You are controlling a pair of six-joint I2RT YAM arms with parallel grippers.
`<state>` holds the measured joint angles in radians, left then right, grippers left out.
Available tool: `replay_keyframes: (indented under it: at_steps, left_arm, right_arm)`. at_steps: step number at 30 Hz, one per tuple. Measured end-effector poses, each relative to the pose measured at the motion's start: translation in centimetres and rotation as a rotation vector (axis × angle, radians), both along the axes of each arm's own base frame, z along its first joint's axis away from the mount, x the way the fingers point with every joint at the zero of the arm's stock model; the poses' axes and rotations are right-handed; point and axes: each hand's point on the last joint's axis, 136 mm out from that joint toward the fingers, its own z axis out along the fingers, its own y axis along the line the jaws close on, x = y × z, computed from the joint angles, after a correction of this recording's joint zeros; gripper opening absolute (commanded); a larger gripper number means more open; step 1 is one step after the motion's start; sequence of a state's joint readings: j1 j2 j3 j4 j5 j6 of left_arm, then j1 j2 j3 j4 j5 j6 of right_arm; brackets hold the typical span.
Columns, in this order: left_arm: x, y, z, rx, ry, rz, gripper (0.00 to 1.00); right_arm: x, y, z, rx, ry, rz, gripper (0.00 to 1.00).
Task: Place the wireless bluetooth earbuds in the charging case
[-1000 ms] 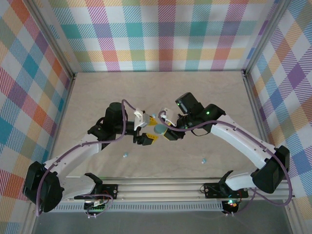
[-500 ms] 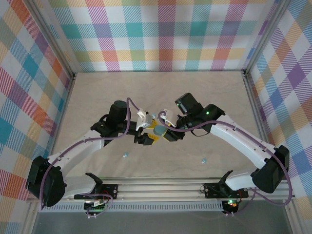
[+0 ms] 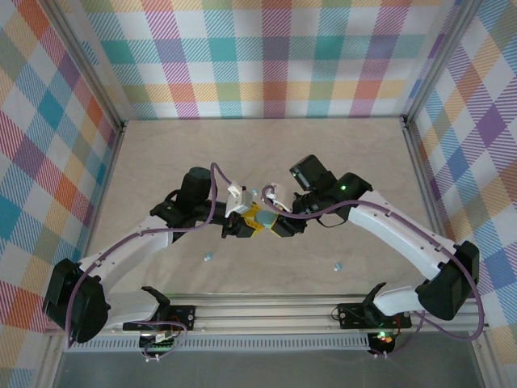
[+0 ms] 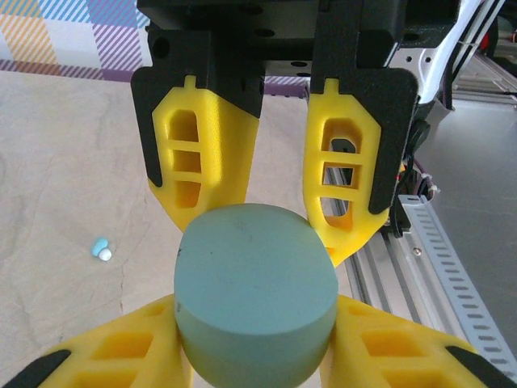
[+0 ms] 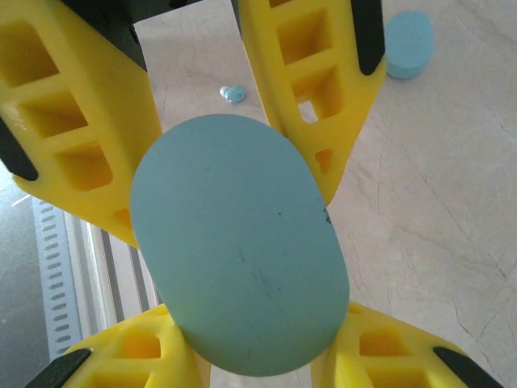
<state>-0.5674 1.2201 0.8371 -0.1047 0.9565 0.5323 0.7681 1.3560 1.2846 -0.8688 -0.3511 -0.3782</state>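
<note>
Case (image 5: 238, 234) clamped by both left end effector (image 4: 255, 301) and right end effector (image 5: 258, 311); its opening hidden.

Charging case (image 4: 254, 291) cropped below; earbud (image 3: 208, 257) tiny

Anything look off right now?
Nothing damaged, but left gripper and right gripper both clamp one closed charging case, while near-left earbud and near-right earbud lie loose, far apart.

Far table (image 3: 266, 153) free; earbud (image 3: 208, 257) nearer
</note>
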Motion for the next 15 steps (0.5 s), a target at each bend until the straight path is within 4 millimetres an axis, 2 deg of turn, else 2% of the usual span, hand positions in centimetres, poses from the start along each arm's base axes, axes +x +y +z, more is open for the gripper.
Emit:
replay_keyframes:
  at_steps: [2,5,7,9,15]
  left_arm:
    - [0.0,0.0,0.0,0.0,0.001,-0.001,0.25]
    - [0.0,0.0,0.0,-0.001,0.002,-0.002,0.24]
    - [-0.1,0.0,0.1,-0.005,0.007,-0.004,0.23]
    - [0.0,-0.1,0.2,-0.013,0.012,0.001,0.22]
    - [-0.1,0.2,-0.2,-0.048,0.067,0.053,0.19]
  right_arm:
    - [0.0,0.0,0.0,-0.001,0.001,0.0,0.36]
    - [0.1,0.1,0.0,0.001,-0.003,-0.004,0.58]
    - [0.4,0.2,0.1,0.007,-0.01,-0.019,0.67]
    - [0.8,0.4,0.4,0.019,-0.027,-0.036,0.7]
    - [1.2,-0.3,2.1,0.112,-0.115,-0.097,0.72]
